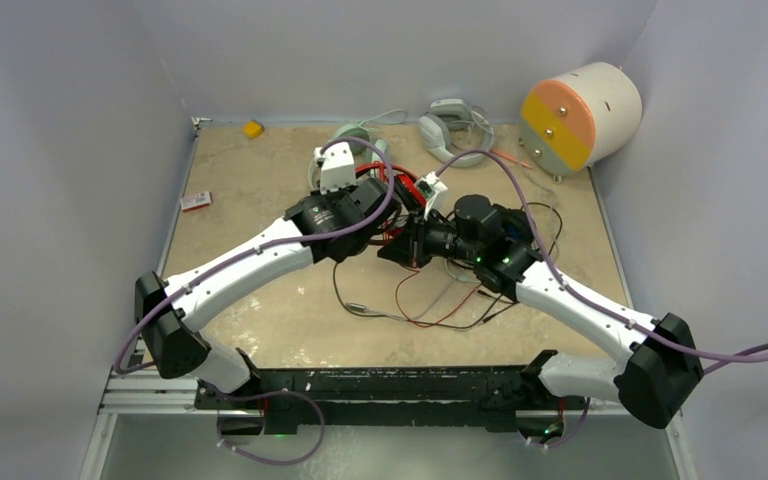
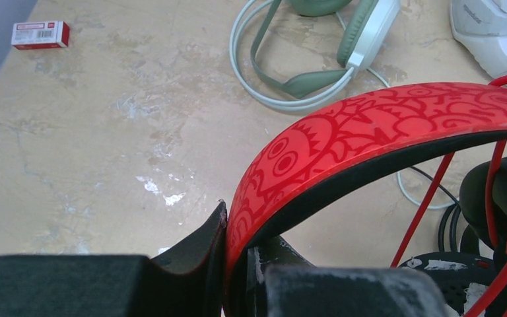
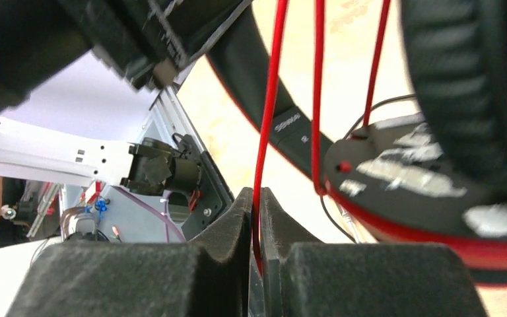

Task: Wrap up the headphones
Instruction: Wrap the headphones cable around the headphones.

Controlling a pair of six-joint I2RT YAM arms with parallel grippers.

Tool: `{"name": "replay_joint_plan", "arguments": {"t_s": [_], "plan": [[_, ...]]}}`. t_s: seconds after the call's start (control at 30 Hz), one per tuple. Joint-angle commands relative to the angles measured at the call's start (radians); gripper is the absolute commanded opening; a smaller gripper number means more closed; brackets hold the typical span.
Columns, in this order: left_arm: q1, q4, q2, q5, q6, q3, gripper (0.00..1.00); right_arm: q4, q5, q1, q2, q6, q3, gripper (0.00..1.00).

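My left gripper (image 2: 237, 231) is shut on the patterned red headband (image 2: 383, 125) of the red-and-black headset (image 1: 400, 190) and holds it at mid table. My right gripper (image 3: 256, 198) is shut on that headset's thin red cable (image 3: 267, 119), close under a black ear cup (image 3: 462, 86). In the top view the two grippers (image 1: 385, 197) (image 1: 405, 245) meet at the headset. Loose red cable (image 1: 430, 305) lies on the table in front. The mint-green headset (image 2: 343, 53) lies at the back. The black-and-blue headset is partly hidden; some of it and thin black cables (image 1: 548, 222) show by my right arm.
A grey-white headset (image 1: 450, 125) lies at the back, next to the mint one. A cream cylinder with an orange-and-yellow face (image 1: 580, 115) lies at the back right. A small red box (image 1: 196, 201) sits at the left edge, a yellow piece (image 1: 252, 128) at the back left. Walls enclose three sides.
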Motion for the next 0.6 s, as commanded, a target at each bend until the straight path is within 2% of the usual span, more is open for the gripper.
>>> {"name": "replay_joint_plan", "arguments": {"t_s": [0.0,0.27,0.57], "plan": [[0.069,0.110,-0.052,0.094,0.019,0.002,0.00,0.026,0.011,0.026,-0.010,-0.035,-0.005,0.08],[0.122,0.120,-0.077,0.126,0.073,0.035,0.00,0.117,-0.005,0.068,-0.019,-0.051,-0.098,0.07],[0.161,0.153,-0.124,0.213,0.147,0.073,0.00,0.318,0.011,0.097,-0.044,-0.084,-0.258,0.06]]}}
